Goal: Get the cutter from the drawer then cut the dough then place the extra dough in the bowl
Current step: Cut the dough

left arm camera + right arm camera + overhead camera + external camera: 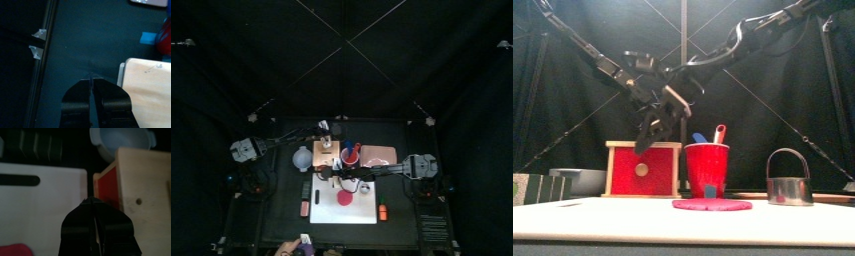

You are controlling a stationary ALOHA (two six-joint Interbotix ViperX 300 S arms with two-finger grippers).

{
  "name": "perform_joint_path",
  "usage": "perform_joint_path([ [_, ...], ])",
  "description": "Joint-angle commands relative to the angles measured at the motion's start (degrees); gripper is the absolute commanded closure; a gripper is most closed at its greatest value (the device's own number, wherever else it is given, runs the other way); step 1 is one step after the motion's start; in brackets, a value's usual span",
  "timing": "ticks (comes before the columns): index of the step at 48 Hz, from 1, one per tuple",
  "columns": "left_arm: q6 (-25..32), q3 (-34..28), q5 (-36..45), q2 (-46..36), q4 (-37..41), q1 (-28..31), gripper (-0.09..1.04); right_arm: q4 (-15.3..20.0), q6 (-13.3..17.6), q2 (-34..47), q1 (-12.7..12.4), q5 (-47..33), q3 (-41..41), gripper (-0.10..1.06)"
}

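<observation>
The pale wooden box (643, 170) stands at the back left, its red drawer front (107, 185) flush with the box. On the white board (47, 188) lies a flat red dough disc (712, 205). The metal cutter (788, 180) stands upright on the white board to the right of the red cup (707, 165). The blue-grey bowl (123, 140) sits beside the box. My left gripper (92, 80) is shut and holds nothing, hanging over bare table next to the box (150, 75). My right gripper (90, 200) is shut and holds nothing, above the board's edge facing the drawer front.
The red cup holds a blue and a red toy knife (718, 133). A pink tray (378, 155) lies right of the cup. Two small toys (382, 213) lie at the board's front corners. Both arms cross above the box (325, 152).
</observation>
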Motion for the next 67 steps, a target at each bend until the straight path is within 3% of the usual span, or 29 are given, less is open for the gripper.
perform_joint_path([
  [1, 0.0, -2.6, -0.4, -4.0, 0.4, 0.4, 0.54, 0.9, 0.2, -6.7, 1.9, -0.4, -0.2, 0.87],
  [14, -0.3, -0.2, -4.3, -10.1, -1.5, 0.6, 0.54, 2.9, 0.4, -19.2, 4.1, -0.2, 9.9, 0.85],
  [21, -0.3, 5.1, -12.2, -14.4, -4.7, -3.3, 0.54, 7.5, 0.4, -27.2, 4.3, 1.8, 17.1, 0.78],
  [28, -0.3, 12.3, -25.0, -17.8, -8.3, -8.3, 0.54, 12.0, 0.4, -33.2, 4.4, 5.4, 22.9, 0.59],
  [40, -0.3, 25.9, -54.6, -21.0, -15.8, -20.0, 0.54, 22.9, 0.4, -35.4, 4.8, 10.6, 28.8, 0.12],
  [46, -0.3, 29.8, -63.1, -21.4, -19.3, -24.7, 0.54, 24.1, 0.3, -33.2, 5.0, 13.0, 29.4, 0.00],
  [55, -0.2, 32.7, -67.0, -21.5, -24.4, -30.1, 0.53, 24.8, 0.3, -30.0, 5.4, 16.2, 29.5, -0.01],
  [67, -0.2, 34.0, -67.9, -21.5, -25.0, -33.9, 0.53, 24.5, 0.2, -27.1, 5.2, 17.5, 29.7, 0.00],
])
